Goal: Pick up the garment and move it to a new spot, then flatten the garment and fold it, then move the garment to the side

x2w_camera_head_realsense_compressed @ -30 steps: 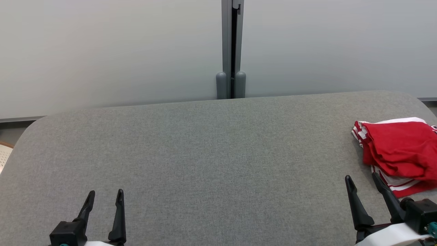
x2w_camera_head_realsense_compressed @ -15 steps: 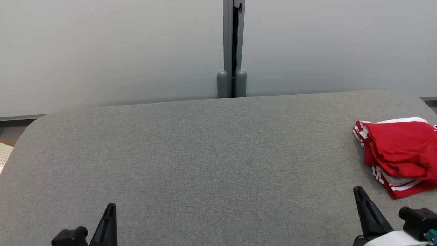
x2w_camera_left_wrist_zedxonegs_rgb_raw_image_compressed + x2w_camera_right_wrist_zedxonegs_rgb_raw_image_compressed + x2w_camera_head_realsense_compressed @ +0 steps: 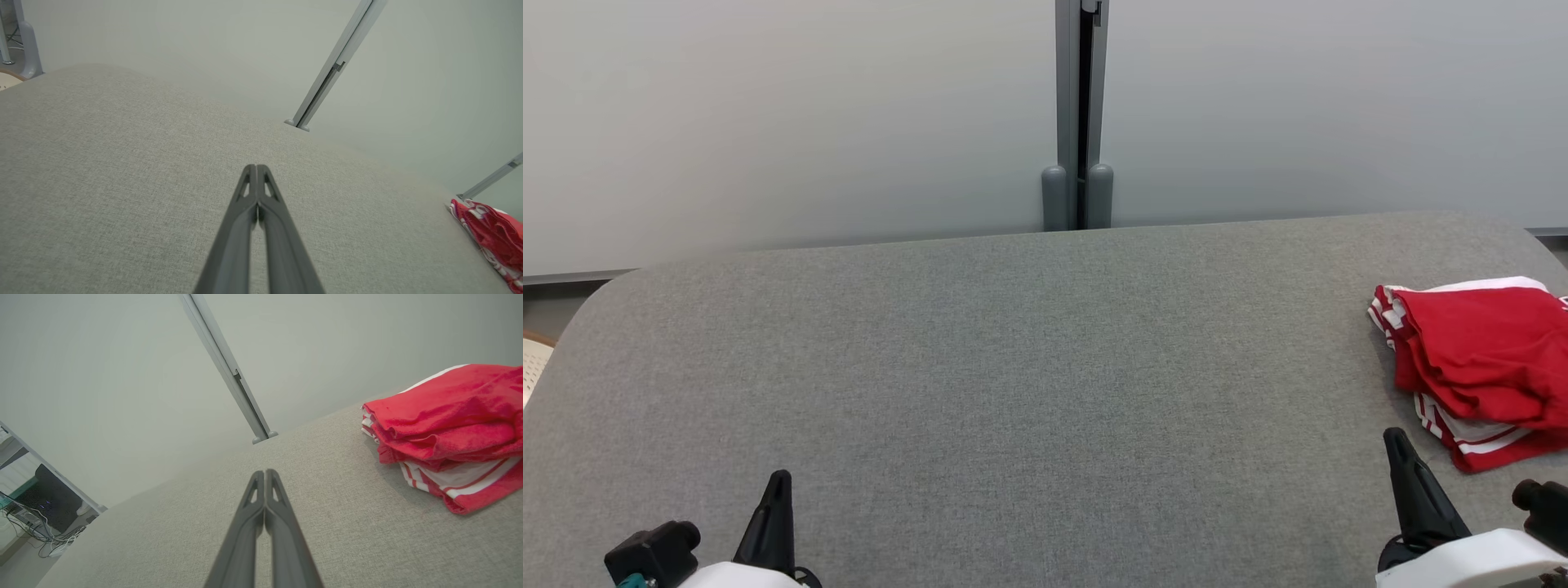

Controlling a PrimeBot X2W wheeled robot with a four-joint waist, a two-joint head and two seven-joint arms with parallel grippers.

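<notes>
a folded red-and-white striped cloth garment (image 3: 1478,359) is laid near the right edge of the grey fabric-covered table (image 3: 1013,367). the jaws of the left gripper (image 3: 256,168) and of the right gripper (image 3: 264,472) are pressed together, empty — the right gripper is seen near the garment, apart from it.

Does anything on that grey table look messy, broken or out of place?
Nothing much stands out. The red-and-white garment lies folded near the right edge of the table, its layers slightly uneven and rumpled. The left gripper and right gripper are shut, clear of it.
</notes>
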